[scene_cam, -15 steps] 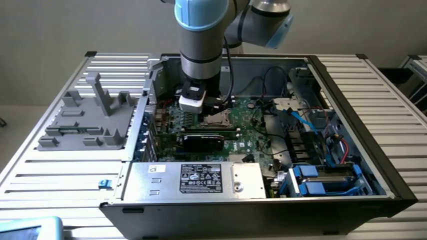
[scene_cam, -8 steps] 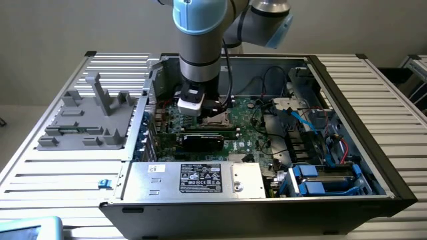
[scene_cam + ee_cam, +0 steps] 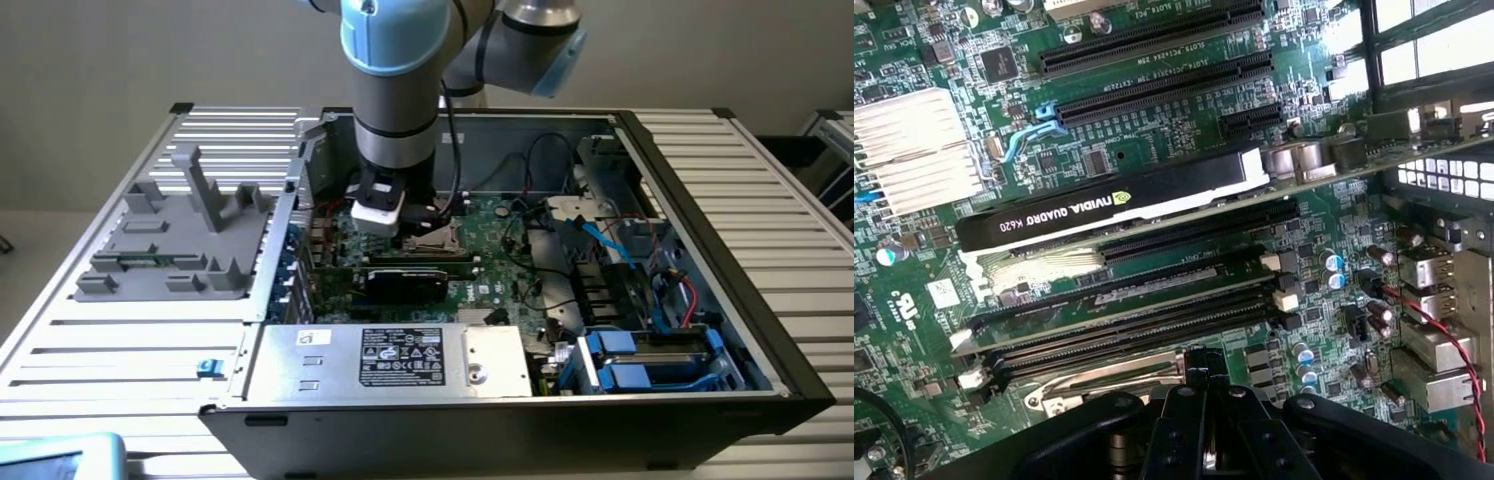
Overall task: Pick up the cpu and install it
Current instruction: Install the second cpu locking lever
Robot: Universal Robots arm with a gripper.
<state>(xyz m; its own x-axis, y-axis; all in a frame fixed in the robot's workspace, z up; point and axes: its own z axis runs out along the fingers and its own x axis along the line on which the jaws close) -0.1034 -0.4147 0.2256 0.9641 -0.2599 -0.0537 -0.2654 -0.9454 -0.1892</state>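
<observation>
Power supply (image 3: pixel 387 357) fitted at case (image 3: pixel 747 330) front edge; graphics card (image 3: pixel 1114 205) slotted in motherboard (image 3: pixel 1154 130); gripper (image 3: pixel 1204 375) closed over socket, held item indiscernible.

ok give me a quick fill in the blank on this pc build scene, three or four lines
1. The end effector is lowered inside the open computer ____.
2. The black card standing in a motherboard slot carries the brand name ____.
3. The silver power supply box bears a ____ label with black print.
4. Outside the case, at the exterior view's left, a ____ plastic fixture rests on the slatted table.

Missing words: case; nvidia; white; grey
</observation>
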